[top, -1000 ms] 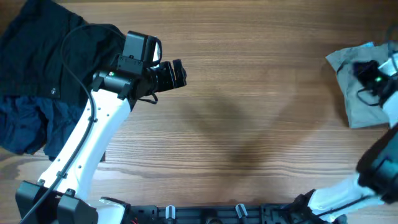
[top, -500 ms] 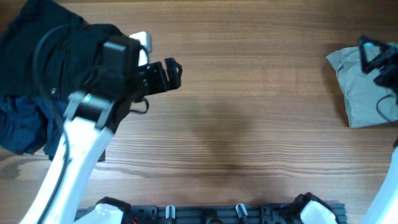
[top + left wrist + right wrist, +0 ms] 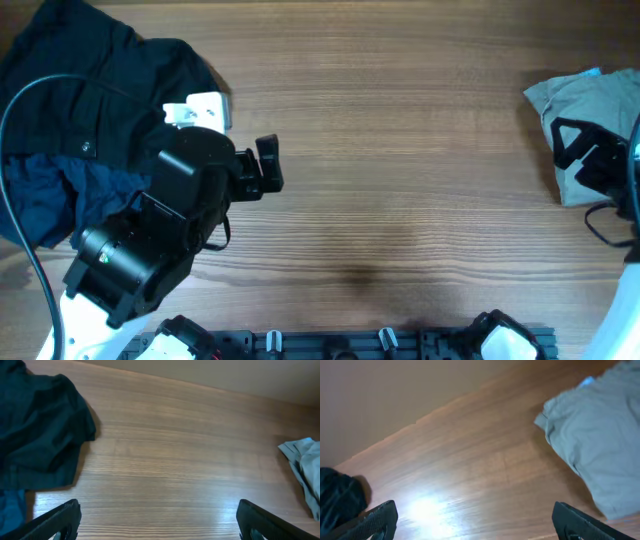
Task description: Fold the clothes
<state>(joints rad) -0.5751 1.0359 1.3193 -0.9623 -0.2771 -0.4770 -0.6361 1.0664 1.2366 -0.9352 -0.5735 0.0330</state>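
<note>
The clothes [image 3: 562, 108] are a pale khaki-grey garment lying folded in a compact bundle at the table's far right edge, with a light blue label [image 3: 591, 72] at its back corner. In the right wrist view the clothes [image 3: 600, 445] lie flat at the upper right. My right gripper [image 3: 578, 152] hangs open over the bundle's near part, with nothing between its fingers [image 3: 377, 517]. My left gripper [image 3: 268, 165] stands open over bare wood left of centre, pointing right, far from the clothes [image 3: 305, 462].
A black garment [image 3: 80, 80] lies heaped at the back left, with a navy blue one [image 3: 40, 200] partly under it. My left arm's body [image 3: 150, 240] covers the front left. The wooden table [image 3: 400, 200] stretches between the two grippers.
My right gripper has opened, let go of the clothes and drawn back toward the front edge. My left arm has swung toward the front, its gripper staying open.
</note>
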